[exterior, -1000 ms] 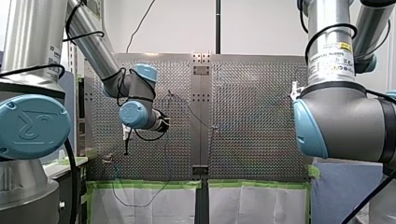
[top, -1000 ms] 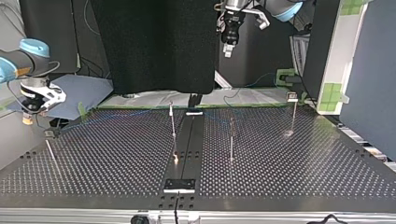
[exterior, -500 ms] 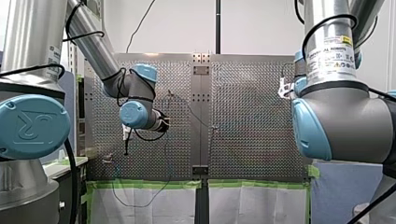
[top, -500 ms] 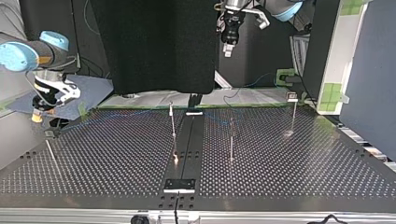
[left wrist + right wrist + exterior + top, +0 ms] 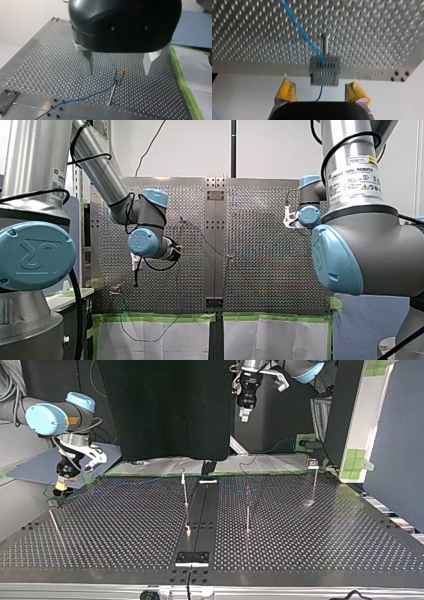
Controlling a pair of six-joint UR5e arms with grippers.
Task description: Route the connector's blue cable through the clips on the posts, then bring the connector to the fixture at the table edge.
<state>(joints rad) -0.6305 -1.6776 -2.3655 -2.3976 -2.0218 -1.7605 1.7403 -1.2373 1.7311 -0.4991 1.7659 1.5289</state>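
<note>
A grey slotted connector (image 5: 325, 70) sits at the table's edge by a thin post (image 5: 325, 43), just ahead of my right gripper (image 5: 320, 84). That gripper's yellow pads (image 5: 285, 90) stand open on either side of the connector, apart from it. The blue cable (image 5: 302, 32) runs from the connector across the perforated plate. My left gripper (image 5: 118, 73) is open high above a clip post (image 5: 115, 85), and the blue cable (image 5: 82, 97) passes the post's clip. In the top view my right gripper (image 5: 61, 485) hangs by the table's left corner and my left gripper (image 5: 243, 410) is high at the back.
Thin posts (image 5: 185, 491) (image 5: 247, 510) (image 5: 314, 482) stand across the perforated table (image 5: 325, 545). Another leans at the top view's left edge (image 5: 54, 521). A dark centre strip ends in a small plate (image 5: 192, 558) at the near edge. Green tape and white sheets line the far edge.
My right arm has swung in toward the table, to the right in the top view, and its gripper has come down near the corner post. My left arm has not moved.
</note>
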